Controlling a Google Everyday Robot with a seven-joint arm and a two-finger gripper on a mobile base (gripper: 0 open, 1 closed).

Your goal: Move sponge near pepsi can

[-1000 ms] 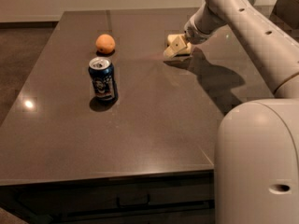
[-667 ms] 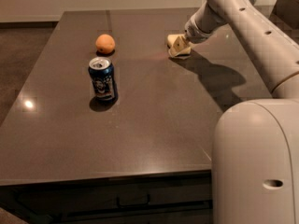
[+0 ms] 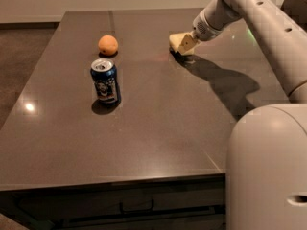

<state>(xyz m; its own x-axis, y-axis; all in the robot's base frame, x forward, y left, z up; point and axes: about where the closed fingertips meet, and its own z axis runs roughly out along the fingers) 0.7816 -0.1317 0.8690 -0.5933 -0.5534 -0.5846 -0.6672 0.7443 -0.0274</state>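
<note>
The pale yellow sponge is at the far right of the dark table, tilted and held at the tip of my gripper. The gripper is shut on it and holds it just above the tabletop, with a shadow under it. The arm reaches in from the upper right. The dark blue pepsi can stands upright left of the table's middle, well apart from the sponge, to its left and nearer the front.
A round orange fruit lies just behind the can. My white base fills the lower right corner by the table's front right edge. A drawer front runs under the table's front edge.
The gripper and the sponge have shifted slightly up and away from the front, and the sponge now sits a little off the tabletop. The can and the orange have not moved.
</note>
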